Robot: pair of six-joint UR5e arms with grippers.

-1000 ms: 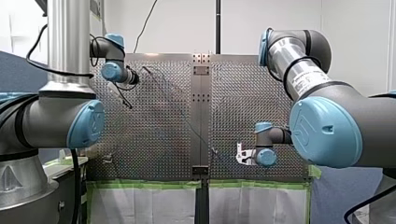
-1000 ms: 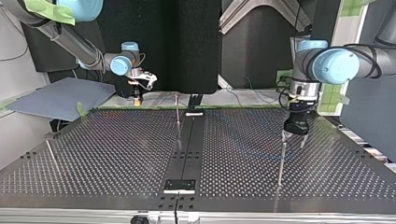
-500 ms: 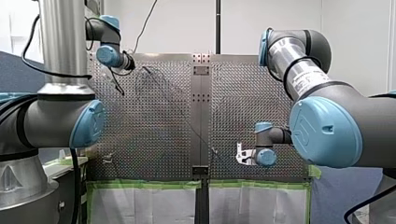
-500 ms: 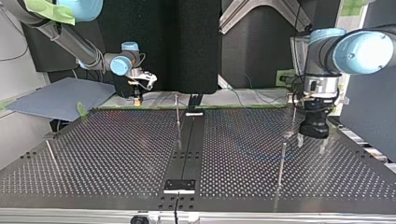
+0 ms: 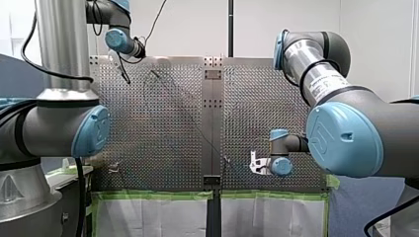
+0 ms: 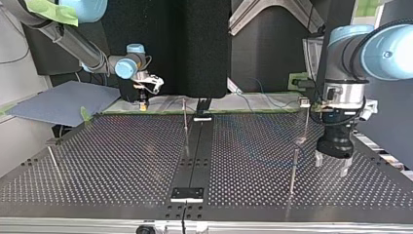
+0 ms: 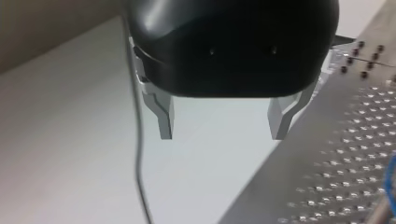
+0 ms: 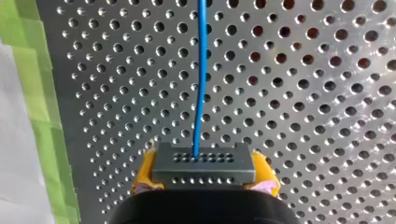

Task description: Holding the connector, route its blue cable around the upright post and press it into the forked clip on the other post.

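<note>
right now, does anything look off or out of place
Nothing stands out. The connector sits square in my right gripper, the blue cable runs straight from it, and my left gripper hangs open and empty at the table edge.

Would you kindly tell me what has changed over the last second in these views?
My left tool drew away from the thin post, toward the top view's right and nearer its camera; it is open and empty. Nothing was visibly taken hold of or let go. My right tool stayed put, shut on the connector, with its blue cable leading away.
</note>
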